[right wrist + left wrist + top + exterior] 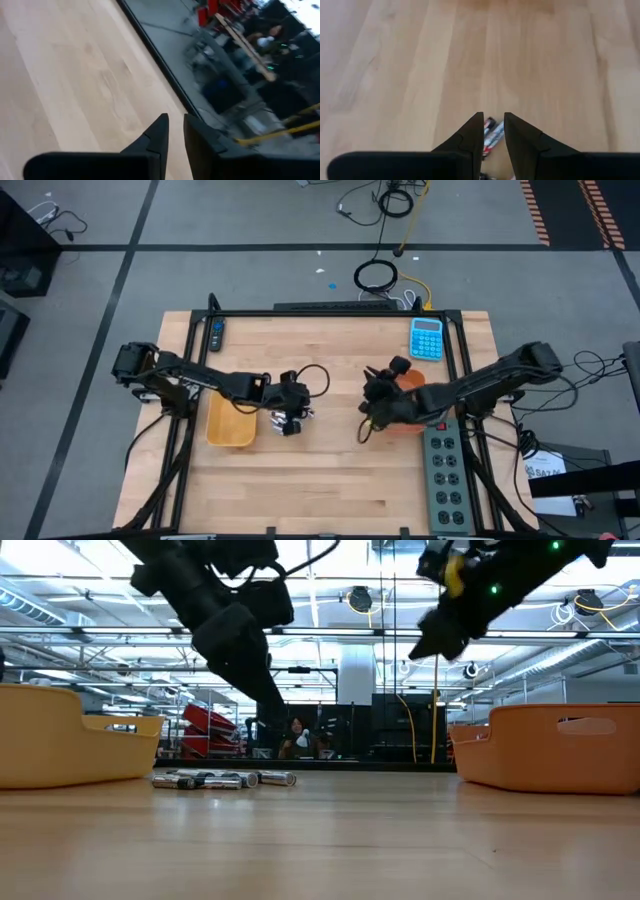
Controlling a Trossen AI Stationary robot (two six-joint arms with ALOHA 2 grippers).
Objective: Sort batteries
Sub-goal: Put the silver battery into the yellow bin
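Your left gripper (pixel 291 421) hangs over the batteries (pixel 222 779), which lie in a loose row on the bare wooden table (pixel 330 480) just beside the yellow tray (pixel 231 425); in the left wrist view its two dark fingers (pixel 472 137) stand a narrow gap apart, with a couple of batteries (pixel 491 134) showing through that gap, and nothing is pinched between them yet; the tips are still above the cells, not touching them. Your right gripper (pixel 372 412) is raised well above the table by the orange tray (pixel 412 405), its fingers (pixel 157 135) close together with only a thin slit between and nothing visibly held. Expect each battery to be small, rigid and fairly dense for its size, with a smooth round casing; it will likely roll away or squirt out if you clip it near an end or come down off-centre. Take one across its middle, the fingers straddling the barrel square to its long axis; pick a cell at the edge of the row, since neighbours lying against each other may get nudged or dragged along; close gently and lift straight up.
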